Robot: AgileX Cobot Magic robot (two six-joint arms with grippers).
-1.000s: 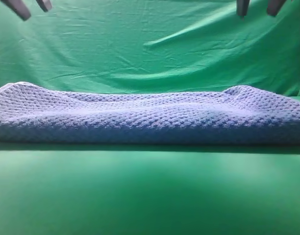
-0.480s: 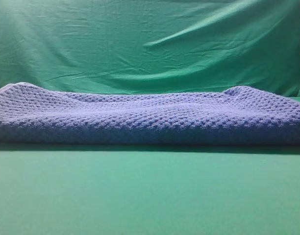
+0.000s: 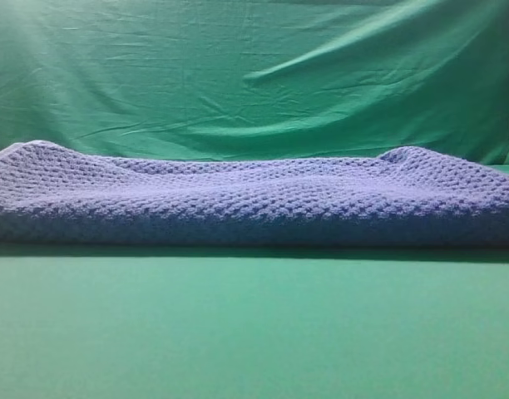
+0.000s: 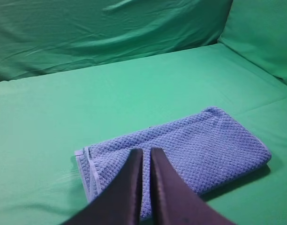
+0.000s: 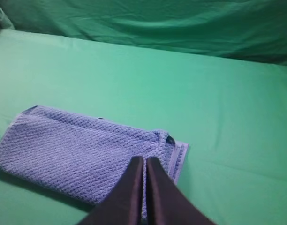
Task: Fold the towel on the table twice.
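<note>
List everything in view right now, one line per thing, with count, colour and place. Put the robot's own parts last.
towel: one, blue-grey waffle weave with a pale hem, lying folded on the table, spanning nearly the full width of the high view.
table: one, smooth matte green, under the towel and reaching well past it on all sides.
backdrop cloth: one, wrinkled green, hanging behind the table.
left pincer: one, dark, fingers together, above the towel's hemmed end in the left wrist view, gripping nothing.
right pincer: one, dark, fingers together, above the towel's hemmed end in the right wrist view, gripping nothing. Neither pincer shows in the high view.
</note>
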